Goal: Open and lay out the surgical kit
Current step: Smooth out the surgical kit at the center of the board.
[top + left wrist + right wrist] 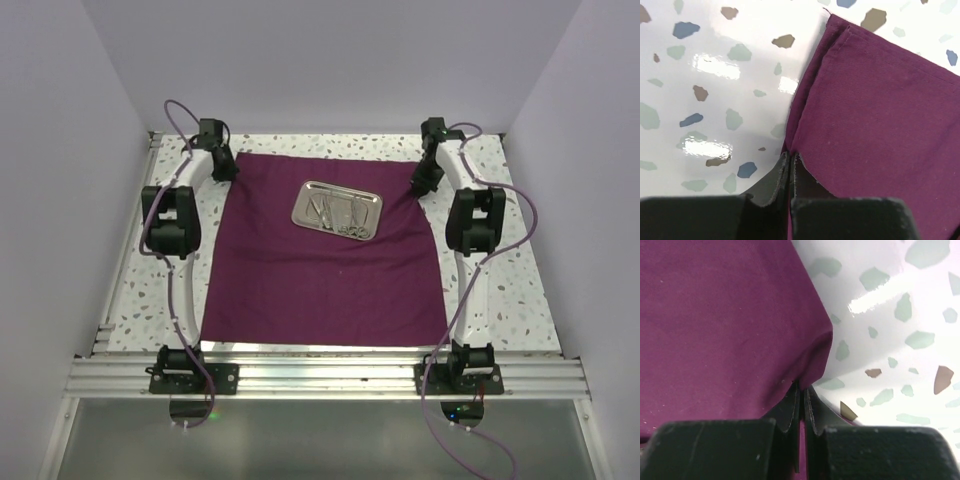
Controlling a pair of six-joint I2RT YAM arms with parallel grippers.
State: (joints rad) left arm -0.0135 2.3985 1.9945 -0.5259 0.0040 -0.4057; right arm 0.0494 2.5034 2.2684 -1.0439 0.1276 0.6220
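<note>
The dark magenta-purple cloth wrap (325, 270) lies spread flat over the table. The shiny steel tray (337, 209) sits on its far half, with thin silver scissors and tweezers (340, 213) lying in it. My left gripper (224, 168) is at the cloth's far left corner, shut on the cloth's edge (805, 120). My right gripper (421, 186) is at the far right corner, shut on the cloth's edge (810, 360). In both wrist views the jaws pinch a fold of purple fabric just above the speckled tabletop.
The speckled white tabletop (500, 290) shows on both sides of the cloth. A metal rail (320, 375) runs along the near edge with both arm bases on it. Plain walls enclose the left, right and back.
</note>
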